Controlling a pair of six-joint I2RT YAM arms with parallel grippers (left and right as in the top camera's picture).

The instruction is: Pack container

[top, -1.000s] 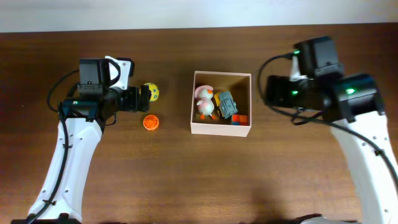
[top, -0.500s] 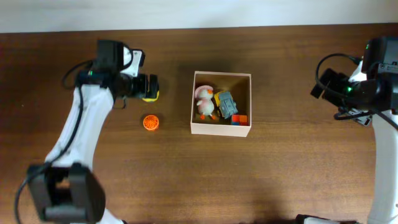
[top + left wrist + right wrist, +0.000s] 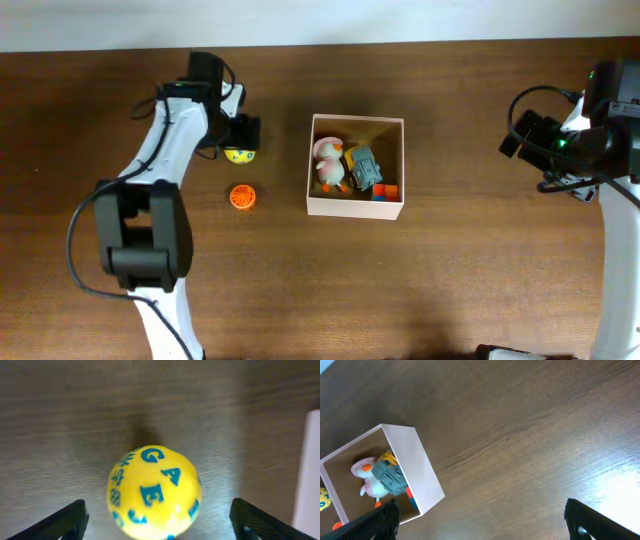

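Note:
The container (image 3: 355, 207) is a square cream-walled box with a tan floor at the table's middle. It holds a pink-and-white duck toy (image 3: 329, 164), a grey-blue toy (image 3: 364, 168) and a red-and-blue block (image 3: 384, 192). It also shows in the right wrist view (image 3: 422, 472). A yellow ball with blue letters (image 3: 238, 154) lies on the table left of it. My left gripper (image 3: 241, 137) is open right over this ball (image 3: 154, 491), its fingers apart on either side and not touching. An orange ridged ball (image 3: 241, 197) lies below. My right gripper (image 3: 515, 135) is open and empty, far right of the box.
The dark wooden table (image 3: 320, 290) runs to a white wall at the back. The right arm's body (image 3: 610, 130) stands at the right edge.
My left gripper has come down over the yellow lettered ball. My right arm pulled away from the box to the far right a second ago and has held still since.

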